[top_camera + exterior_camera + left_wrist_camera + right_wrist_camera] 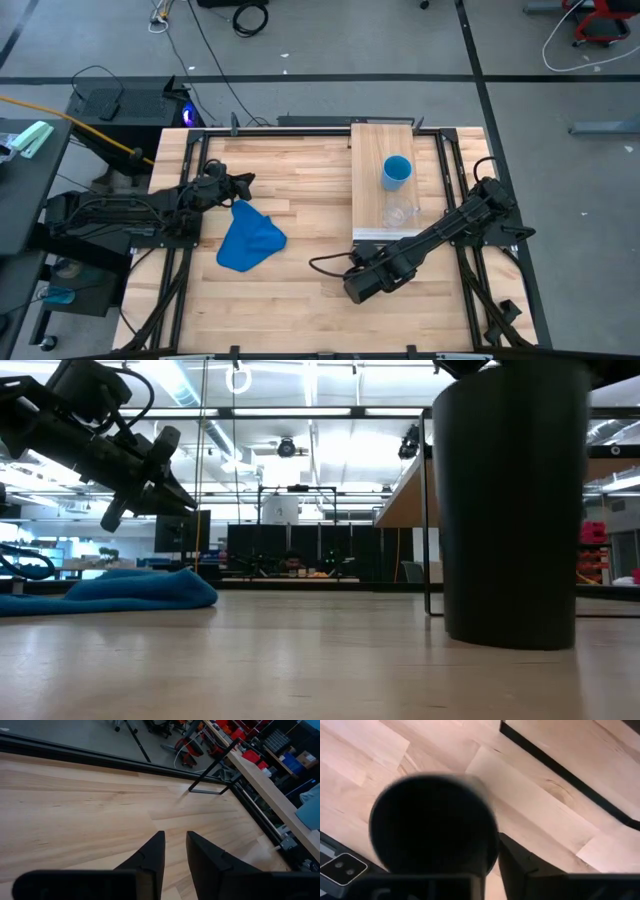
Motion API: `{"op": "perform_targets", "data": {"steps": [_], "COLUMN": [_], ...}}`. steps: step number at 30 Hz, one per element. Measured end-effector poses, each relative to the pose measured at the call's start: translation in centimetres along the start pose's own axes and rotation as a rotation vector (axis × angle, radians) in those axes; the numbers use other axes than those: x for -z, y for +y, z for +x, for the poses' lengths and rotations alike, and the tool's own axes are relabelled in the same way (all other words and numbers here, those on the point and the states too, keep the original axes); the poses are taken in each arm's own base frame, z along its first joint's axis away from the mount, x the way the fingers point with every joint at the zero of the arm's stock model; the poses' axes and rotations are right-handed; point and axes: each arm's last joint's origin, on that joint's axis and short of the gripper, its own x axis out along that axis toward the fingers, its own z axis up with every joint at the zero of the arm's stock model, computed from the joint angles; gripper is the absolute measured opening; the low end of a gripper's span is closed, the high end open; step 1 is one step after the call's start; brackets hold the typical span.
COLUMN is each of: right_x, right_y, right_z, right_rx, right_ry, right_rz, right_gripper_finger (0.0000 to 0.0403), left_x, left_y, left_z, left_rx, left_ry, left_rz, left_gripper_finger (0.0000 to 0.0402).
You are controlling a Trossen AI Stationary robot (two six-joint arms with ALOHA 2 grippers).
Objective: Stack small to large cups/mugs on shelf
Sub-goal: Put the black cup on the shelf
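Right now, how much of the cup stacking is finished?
Done: the blue cup and the clear cup stand on the shelf, side by side, not stacked. In hand: the right gripper is at the black cup on the table. Left: lifting it onto the shelf and stacking. The left gripper waits above the table.

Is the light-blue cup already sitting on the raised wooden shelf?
Yes, the light-blue cup stands on the shelf, beside the clear cup.

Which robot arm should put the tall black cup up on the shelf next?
The right one, probably. Its gripper is already at the black cup, just below the shelf. The left gripper hangs empty near the blue cloth, farther away.
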Motion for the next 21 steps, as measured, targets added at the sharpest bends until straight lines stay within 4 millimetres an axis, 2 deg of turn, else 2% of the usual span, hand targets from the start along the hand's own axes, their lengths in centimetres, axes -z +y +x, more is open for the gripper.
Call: {"op": "perform_targets", "data": {"steps": [3,7,10,16,21], "right_x": [0.0,0.0,0.1,-0.8,-3.4], "right_y": [0.0,0.1,0.5,1.9,1.0], "right_z": [0.0,-0.1,-1.0,-5.3,-9.9], "right_rx": [-0.002,-0.009,-0.051,-0.188,-0.192], "right_ry": [0.0,0.02,0.046,0.031,0.001], "right_rz": [-0.03,-0.101,-0.216,-0.358,-0.36], "right_gripper_finger": [0.0011,0.0012,0.0007,0.0004,0.0003], "left_x": [0.0,0.0,0.0,0.0,0.0], "left_y": [0.0,0.0,0.0,0.0,0.0], "left_z": [0.0,0.0,0.0,0.0,0.0], "left_rx": [0.0,0.0,0.0,0.001,0.0], "left_ry": [0.0,0.0,0.0,0.0,0.0], "left_rz": [0.0,0.0,0.0,0.0,0.0], "left_gripper_finger": [0.0086,0.0091,0.0094,0.009,0.0085]}}
